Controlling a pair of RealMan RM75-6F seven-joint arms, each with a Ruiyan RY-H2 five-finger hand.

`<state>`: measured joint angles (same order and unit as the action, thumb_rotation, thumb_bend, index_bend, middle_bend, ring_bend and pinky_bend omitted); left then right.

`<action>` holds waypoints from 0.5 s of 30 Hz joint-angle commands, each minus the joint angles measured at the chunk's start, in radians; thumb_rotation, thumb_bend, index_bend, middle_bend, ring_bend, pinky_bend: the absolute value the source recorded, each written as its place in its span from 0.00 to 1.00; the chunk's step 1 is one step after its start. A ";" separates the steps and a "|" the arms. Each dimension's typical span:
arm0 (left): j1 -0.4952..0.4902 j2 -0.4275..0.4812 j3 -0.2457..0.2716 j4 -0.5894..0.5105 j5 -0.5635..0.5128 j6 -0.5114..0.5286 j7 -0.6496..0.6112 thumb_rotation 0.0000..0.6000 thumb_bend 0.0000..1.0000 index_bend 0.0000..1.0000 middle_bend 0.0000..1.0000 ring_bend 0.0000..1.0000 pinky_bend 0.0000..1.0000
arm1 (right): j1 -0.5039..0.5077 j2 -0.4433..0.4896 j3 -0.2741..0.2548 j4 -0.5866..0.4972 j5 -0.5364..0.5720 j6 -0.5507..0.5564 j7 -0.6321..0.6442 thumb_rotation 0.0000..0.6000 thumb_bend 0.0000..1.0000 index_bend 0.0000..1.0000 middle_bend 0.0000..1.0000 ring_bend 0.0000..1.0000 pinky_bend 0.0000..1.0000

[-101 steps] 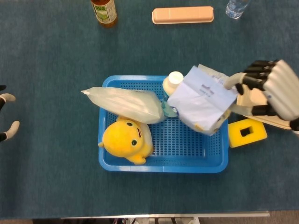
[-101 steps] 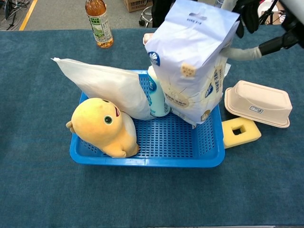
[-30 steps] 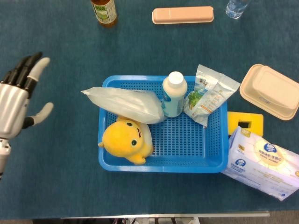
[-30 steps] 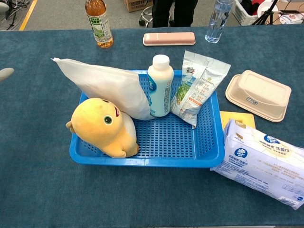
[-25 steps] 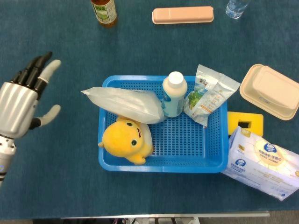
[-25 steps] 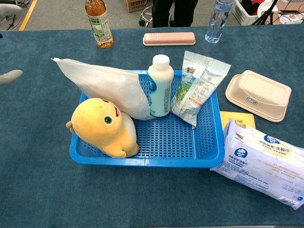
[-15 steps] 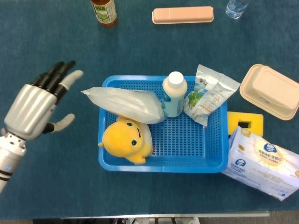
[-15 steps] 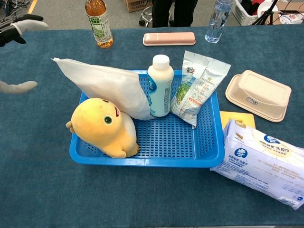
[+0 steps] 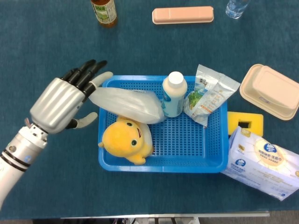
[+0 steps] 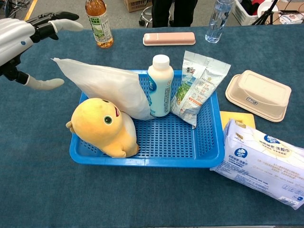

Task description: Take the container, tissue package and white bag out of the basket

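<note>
The blue basket holds a white bag leaning on a yellow plush toy, plus a white bottle and a green snack pack. The tissue package lies on the table right of the basket. The beige container sits at the right, outside the basket. My left hand hovers with fingers spread at the bag's left end, holding nothing. My right hand is out of both views.
A yellow sponge block lies between the container and the tissue package. At the back stand a tea bottle, a pink case and a water bottle.
The tissue package has gone from my right hand to the table and that hand has left view. My left hand has moved right to the white bag's end.
</note>
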<state>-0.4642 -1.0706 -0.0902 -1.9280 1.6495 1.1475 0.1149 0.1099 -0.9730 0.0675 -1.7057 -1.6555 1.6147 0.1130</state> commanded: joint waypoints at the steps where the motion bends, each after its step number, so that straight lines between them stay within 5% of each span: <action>1: -0.012 -0.001 0.003 -0.011 -0.009 -0.019 0.013 1.00 0.24 0.10 0.00 0.01 0.23 | -0.001 -0.004 0.000 0.008 0.004 -0.003 0.010 1.00 0.00 0.18 0.35 0.38 0.71; 15: -0.074 -0.053 0.000 -0.054 -0.014 -0.073 0.064 1.00 0.24 0.11 0.00 0.01 0.23 | -0.003 -0.024 0.000 0.040 0.020 -0.019 0.050 1.00 0.00 0.18 0.36 0.38 0.71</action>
<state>-0.5346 -1.1200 -0.0871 -1.9823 1.6380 1.0775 0.1754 0.1065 -0.9956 0.0672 -1.6667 -1.6366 1.5967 0.1618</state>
